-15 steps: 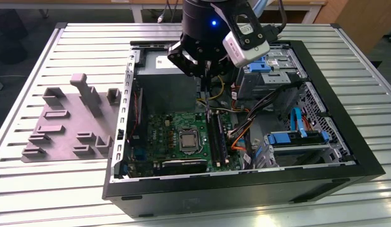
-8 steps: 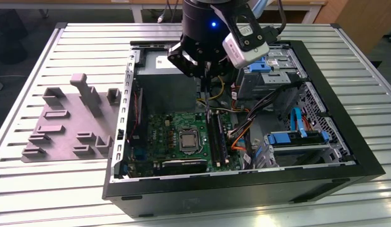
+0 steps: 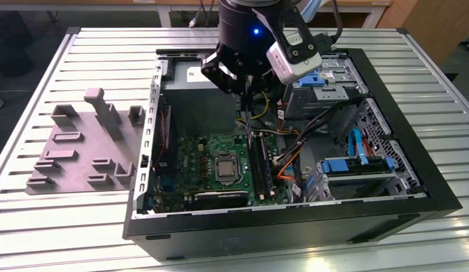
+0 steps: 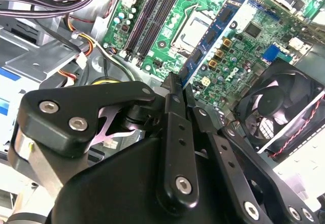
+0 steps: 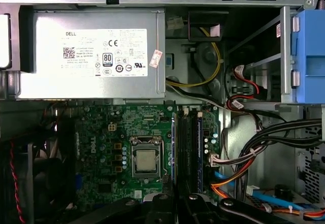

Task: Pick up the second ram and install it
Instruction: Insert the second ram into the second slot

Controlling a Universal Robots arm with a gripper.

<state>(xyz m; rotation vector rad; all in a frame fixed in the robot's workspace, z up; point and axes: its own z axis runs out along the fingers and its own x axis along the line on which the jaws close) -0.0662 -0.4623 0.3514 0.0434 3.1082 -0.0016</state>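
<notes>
My gripper (image 3: 245, 93) hangs over the open computer case (image 3: 295, 226), above the back part of the green motherboard (image 3: 211, 153). Its fingers (image 4: 172, 112) are shut on the second ram (image 4: 213, 36), a slim blue-green board that I see edge-on in the second wrist view, reaching out from the fingertips over the motherboard (image 4: 254, 46). In the exterior view the ram (image 3: 248, 112) hangs down from the gripper, clear of the board. The long black memory slots (image 3: 261, 167) lie below and nearer the case front; in the first wrist view these slots (image 5: 187, 148) run beside the processor socket (image 5: 146, 160).
A grey power supply (image 5: 91, 56) fills the case's back left corner. Bundled cables (image 3: 295, 153) and blue drive brackets (image 3: 355, 167) crowd the exterior view's right of the slots. A case fan (image 4: 282, 102) sits by the board. The grey holder block (image 3: 83, 147) lies outside the case on the slatted table (image 3: 68, 238).
</notes>
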